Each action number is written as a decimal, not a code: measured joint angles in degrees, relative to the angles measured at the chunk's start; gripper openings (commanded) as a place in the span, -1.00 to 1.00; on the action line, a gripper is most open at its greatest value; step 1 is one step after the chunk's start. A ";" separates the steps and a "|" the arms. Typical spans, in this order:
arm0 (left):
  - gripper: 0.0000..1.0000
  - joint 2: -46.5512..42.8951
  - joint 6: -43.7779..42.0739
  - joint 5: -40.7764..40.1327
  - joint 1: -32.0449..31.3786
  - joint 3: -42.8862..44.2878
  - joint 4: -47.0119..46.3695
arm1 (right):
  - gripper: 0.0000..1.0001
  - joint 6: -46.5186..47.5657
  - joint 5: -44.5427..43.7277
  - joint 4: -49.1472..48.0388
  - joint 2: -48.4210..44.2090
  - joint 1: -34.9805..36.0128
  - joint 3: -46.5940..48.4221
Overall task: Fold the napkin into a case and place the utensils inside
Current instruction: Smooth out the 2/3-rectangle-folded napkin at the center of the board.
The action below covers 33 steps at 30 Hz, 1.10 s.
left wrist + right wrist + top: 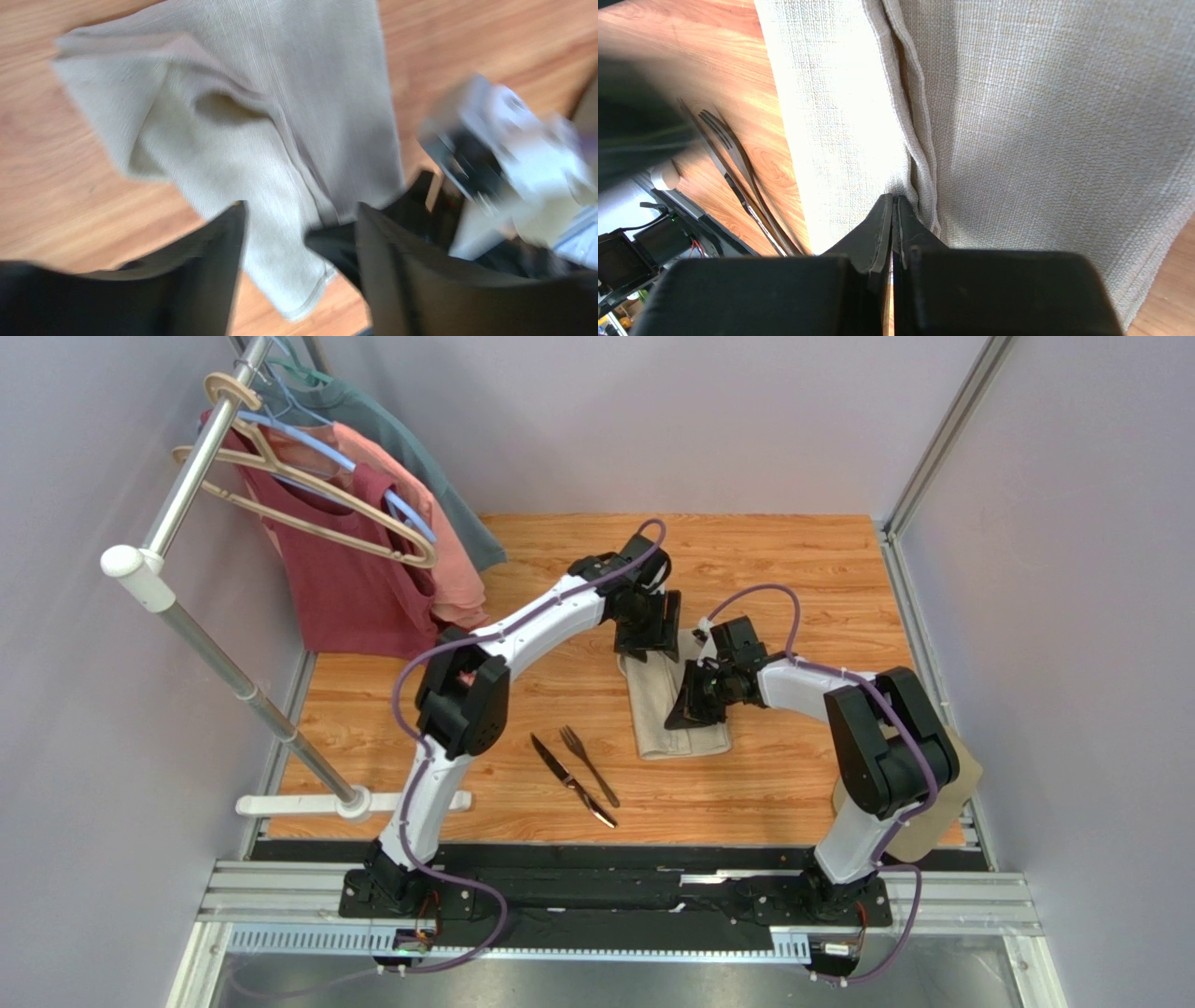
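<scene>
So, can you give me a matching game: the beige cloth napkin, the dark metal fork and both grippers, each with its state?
1 beige cloth napkin
2 dark metal fork
3 left gripper
4 right gripper

A fingers closed together
B folded into a narrow strip
C fingers apart
D lying bare beside the napkin

Pairs: 1-B, 2-D, 3-C, 4-A

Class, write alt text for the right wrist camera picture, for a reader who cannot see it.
Black jaws, pressed shut, point at the doubled hem of a folded beige napkin that fills most of the picture, lying on a wooden table. At left, a dark fork and knife lie side by side on the wood.
</scene>
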State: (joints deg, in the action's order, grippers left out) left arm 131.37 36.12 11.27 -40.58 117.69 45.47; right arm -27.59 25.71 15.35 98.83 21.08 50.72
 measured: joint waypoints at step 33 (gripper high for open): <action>-0.27 3.23 -19.32 -4.46 5.86 2.82 -1.55 | -1.00 0.00 1.44 -0.31 0.42 -1.03 0.22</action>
State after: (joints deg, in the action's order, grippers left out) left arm 134.61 16.80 6.81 -34.72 120.51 43.92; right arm -27.59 27.16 15.05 99.24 20.05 50.94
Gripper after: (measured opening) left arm 0.411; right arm 0.006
